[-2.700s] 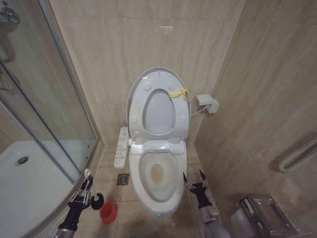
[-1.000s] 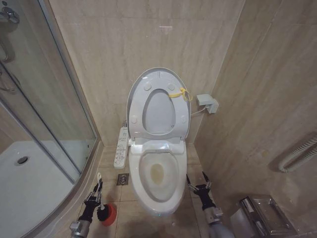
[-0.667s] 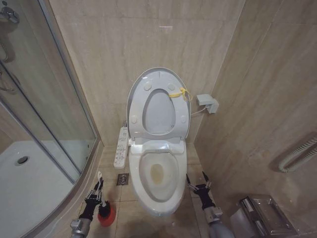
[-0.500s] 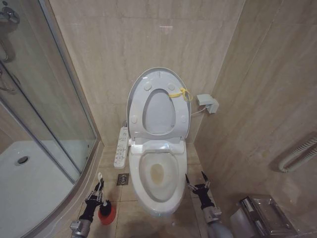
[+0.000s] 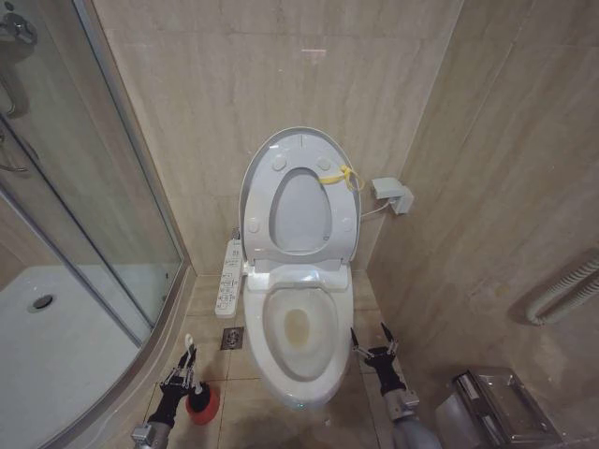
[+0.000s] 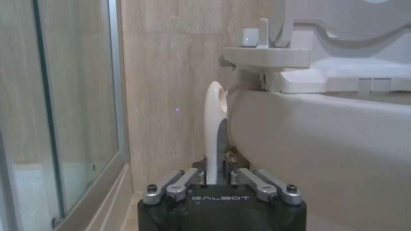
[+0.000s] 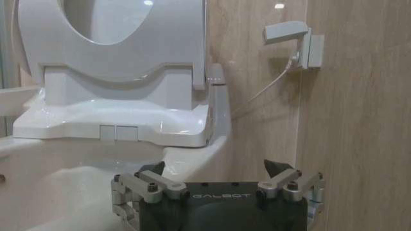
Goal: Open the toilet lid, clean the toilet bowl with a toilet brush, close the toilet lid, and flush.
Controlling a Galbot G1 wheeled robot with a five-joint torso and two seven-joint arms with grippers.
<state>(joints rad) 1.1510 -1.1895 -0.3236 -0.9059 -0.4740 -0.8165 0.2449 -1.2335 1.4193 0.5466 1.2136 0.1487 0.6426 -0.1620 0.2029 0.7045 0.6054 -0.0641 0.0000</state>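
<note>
Now the left end effector (image 5: 184,367) pinches the toilet brush (image 6: 214,129) handle above its red holder (image 5: 202,403) on the floor; open, then let go of the brush. Right end effector (image 5: 372,341) hangs spread.

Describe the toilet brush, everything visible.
The toilet brush has a thin, glossy white handle, plastic by the look, with a rounded tip, standing upright beside the toilet bowl. The left claw is shut on the handle low down. Its black head sits low in the red holder on the floor, left of the bowl.
</note>
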